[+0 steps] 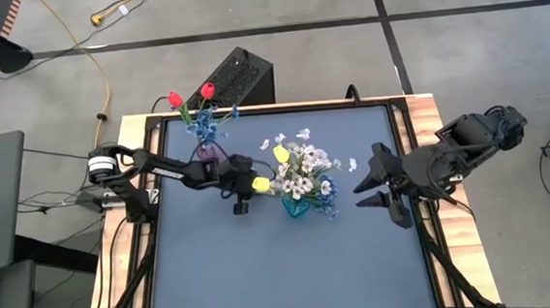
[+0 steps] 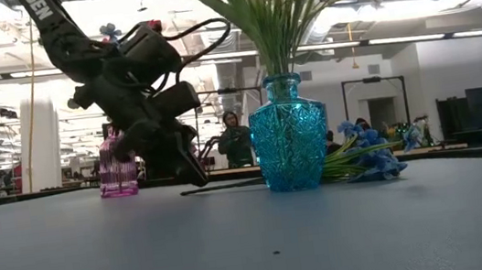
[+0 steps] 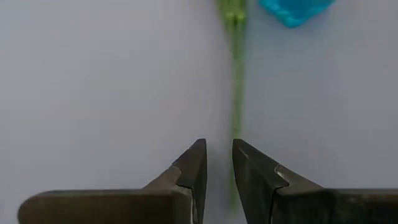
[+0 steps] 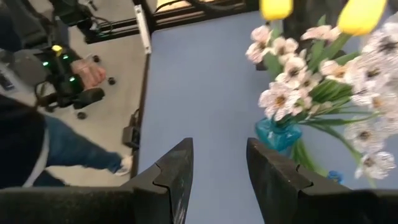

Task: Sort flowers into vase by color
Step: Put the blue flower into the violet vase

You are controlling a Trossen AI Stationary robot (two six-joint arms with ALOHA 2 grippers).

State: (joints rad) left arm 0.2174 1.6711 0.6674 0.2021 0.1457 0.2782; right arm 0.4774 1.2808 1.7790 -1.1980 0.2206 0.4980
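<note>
A: While the left gripper (image 1: pixel 242 197) is sitting just left of the teal vase (image 1: pixel 296 207), what is it clamping?
B: Its fingers are standing narrowly apart around a thin green stem (image 3: pixel 237 93); I cannot tell which flower.
A: And right of that vase?
B: The right gripper (image 1: pixel 380 192) is hanging open, holding nothing, well apart from it.

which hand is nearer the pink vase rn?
Left. The left hand sits just in front of the pink vase, by the yellow tulip. The right hand is across the table, beyond the blue vase.
</note>
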